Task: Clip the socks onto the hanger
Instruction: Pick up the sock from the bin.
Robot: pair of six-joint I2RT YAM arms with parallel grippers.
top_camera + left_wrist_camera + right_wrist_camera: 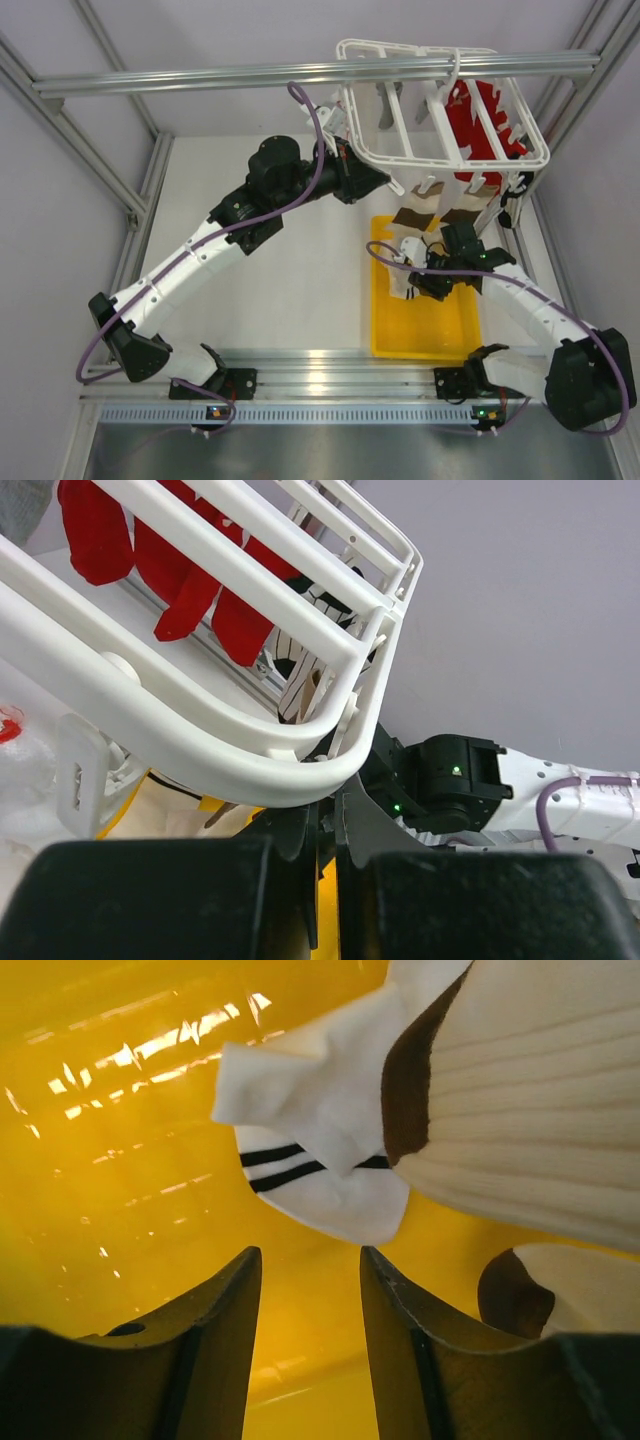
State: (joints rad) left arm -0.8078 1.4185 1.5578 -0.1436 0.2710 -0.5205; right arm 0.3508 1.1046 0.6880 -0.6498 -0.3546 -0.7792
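The white hanger hangs from the top bar, and its rim fills the left wrist view. My left gripper sits at its near left corner, jaws almost together under the rim, seemingly on a clip. Two cream socks with brown blocks hang from its near edge. My right gripper is open and empty low over the yellow tray. A white sock with dark stripes lies just ahead of it. A ribbed cream sock hangs above right.
The yellow tray lies at the near right under the hanger. A red garment with white marks is clipped at the far side of the hanger, also in the left wrist view. Aluminium frame posts ring the table.
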